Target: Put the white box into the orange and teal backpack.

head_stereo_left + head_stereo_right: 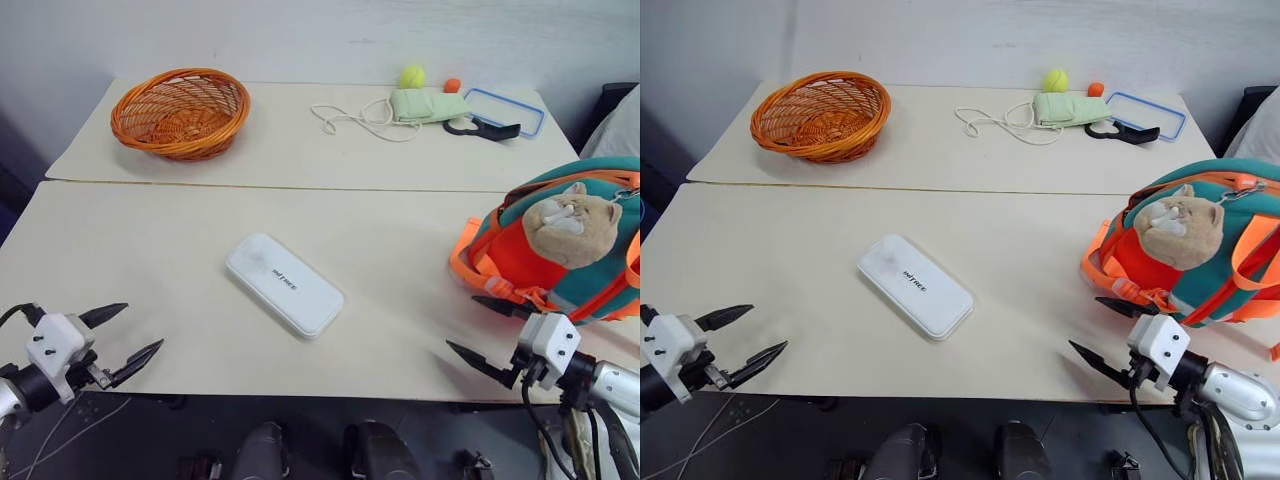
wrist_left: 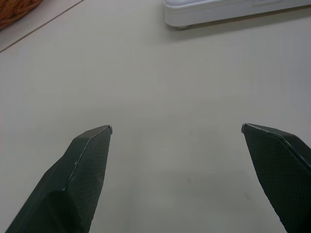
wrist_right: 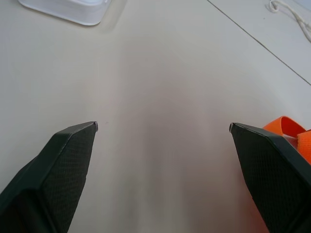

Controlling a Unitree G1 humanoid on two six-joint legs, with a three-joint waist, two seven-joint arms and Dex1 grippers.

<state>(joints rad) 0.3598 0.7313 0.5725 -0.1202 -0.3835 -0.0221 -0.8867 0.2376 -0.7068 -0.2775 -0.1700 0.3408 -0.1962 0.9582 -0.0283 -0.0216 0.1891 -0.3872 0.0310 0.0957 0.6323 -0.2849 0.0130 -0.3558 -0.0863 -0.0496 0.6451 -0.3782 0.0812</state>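
Near edge of cream table: left gripper and right gripper, both spread wide, holding nothing, poised over bare surface. White box lies flat mid-table, askew, between the two, touched by neither. Orange and teal backpack on right side, plush cat charm on front. Seam, then second table: orange wicker basket left; white cord, green pouch, tennis ball, blue-rimmed lid right. Pale wall behind.
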